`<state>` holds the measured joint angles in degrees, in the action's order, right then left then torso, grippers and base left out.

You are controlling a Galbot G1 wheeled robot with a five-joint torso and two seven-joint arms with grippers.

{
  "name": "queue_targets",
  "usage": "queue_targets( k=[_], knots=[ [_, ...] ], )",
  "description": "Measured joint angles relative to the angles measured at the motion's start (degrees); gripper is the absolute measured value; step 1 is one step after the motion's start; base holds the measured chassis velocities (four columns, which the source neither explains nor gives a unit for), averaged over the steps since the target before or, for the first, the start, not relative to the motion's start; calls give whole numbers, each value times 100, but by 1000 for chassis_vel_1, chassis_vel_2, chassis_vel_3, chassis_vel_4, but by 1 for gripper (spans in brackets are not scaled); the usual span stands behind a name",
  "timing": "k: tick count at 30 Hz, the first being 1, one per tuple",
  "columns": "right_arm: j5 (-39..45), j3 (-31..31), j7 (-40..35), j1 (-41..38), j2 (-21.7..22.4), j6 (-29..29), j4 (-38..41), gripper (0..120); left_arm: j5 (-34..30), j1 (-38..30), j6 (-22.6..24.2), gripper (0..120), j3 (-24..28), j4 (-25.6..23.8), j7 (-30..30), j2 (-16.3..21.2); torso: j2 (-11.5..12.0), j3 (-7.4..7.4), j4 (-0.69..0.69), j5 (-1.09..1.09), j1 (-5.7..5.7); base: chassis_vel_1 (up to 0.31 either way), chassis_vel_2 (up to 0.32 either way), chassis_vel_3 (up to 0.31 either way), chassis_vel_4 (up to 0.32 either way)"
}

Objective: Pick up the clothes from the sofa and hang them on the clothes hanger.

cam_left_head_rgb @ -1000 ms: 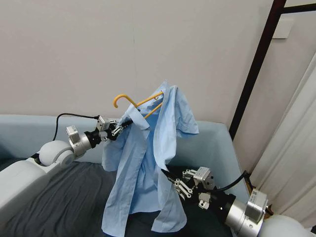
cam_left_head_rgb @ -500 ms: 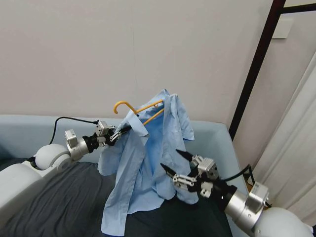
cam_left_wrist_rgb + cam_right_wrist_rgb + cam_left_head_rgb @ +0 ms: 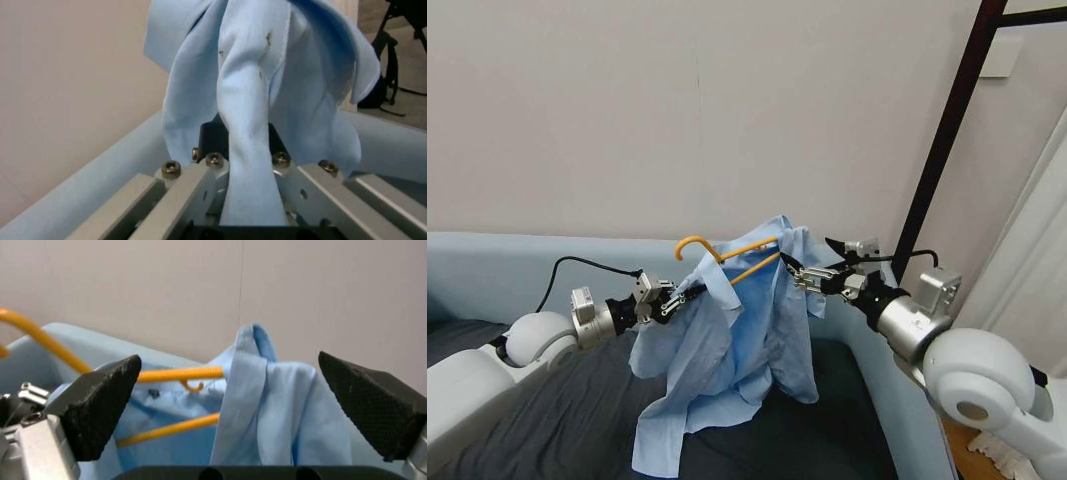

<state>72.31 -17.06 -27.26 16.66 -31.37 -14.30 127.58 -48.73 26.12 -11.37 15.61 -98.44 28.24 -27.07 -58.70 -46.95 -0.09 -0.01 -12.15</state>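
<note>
Above the sofa [image 3: 487, 262], my left claw [image 3: 670, 298] pinches the blue shirt [image 3: 727, 350] draped on a yellow hanger [image 3: 739, 250], its bar slanting upward toward my spread right claw [image 3: 807, 251], shirt tails hanging down.

A plain pale wall [image 3: 577, 110] stands behind (a thin vertical seam [image 3: 696, 120] runs down it). A white curtain [image 3: 1032, 290] hangs at the right; a dark grey sheet [image 3: 537, 410] lies low at the left.
</note>
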Motion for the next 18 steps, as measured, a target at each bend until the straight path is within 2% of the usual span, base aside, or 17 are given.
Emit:
queue_targets(
  k=[3,8,15,18],
  knots=[
    [425,-261,-135,-436,-140,-101,-109,100,73,15,-37,2,28,12,36,-20,0,0,1,0,0,0,0,0,0],
    [659,-622,-223,-789,-245,-245,-220,100,160,39,-84,2,56,53,92,-33,0,0,1,0,0,0,0,0,0],
    [921,-920,-533,-1049,-419,-485,-390,99,213,-19,-92,2,113,91,98,-112,0,0,0,0,0,0,0,0,0],
    [915,-1020,-680,-1160,-453,-558,-484,89,231,-47,-97,2,148,75,98,-122,0,0,0,1,0,0,0,0,0]
  ],
)
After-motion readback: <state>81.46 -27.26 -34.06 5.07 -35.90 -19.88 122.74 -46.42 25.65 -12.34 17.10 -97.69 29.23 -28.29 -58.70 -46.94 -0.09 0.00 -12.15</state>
